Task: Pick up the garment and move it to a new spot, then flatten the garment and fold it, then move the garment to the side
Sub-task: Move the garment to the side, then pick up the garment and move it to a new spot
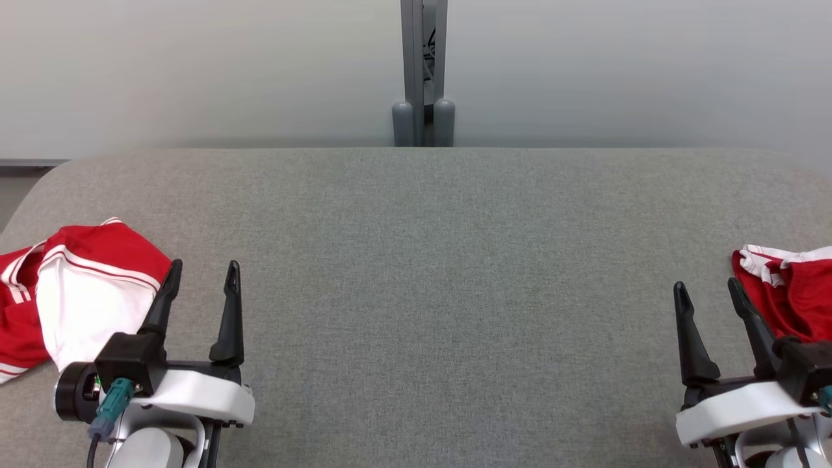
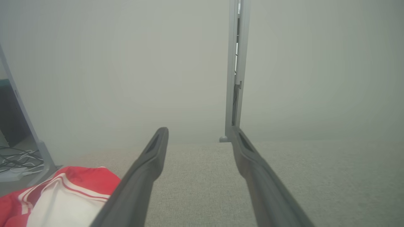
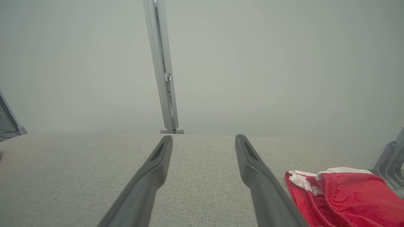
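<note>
Both arms low over the grey table [image 1: 416, 260], nothing held. left gripper [image 1: 204, 264] [image 2: 199, 132]: fingers spread wide, empty. right gripper [image 1: 706, 284] [image 3: 204, 138]: same, wide and empty. red and white garment [image 1: 84, 292] [image 2: 69, 192] lies crumpled at the table's left edge, just outside the left gripper's outer finger; can't tell if they touch. red garment [image 1: 796, 292] [image 3: 344, 198] is bunched at the right edge, just beside the right gripper. Middle of the table bare between them. Grey post [image 1: 423, 71] stands behind the far edge

Grey fabric table [image 1: 416, 260] before a pale wall [image 1: 195, 65], grey post [image 1: 423, 71].
</note>
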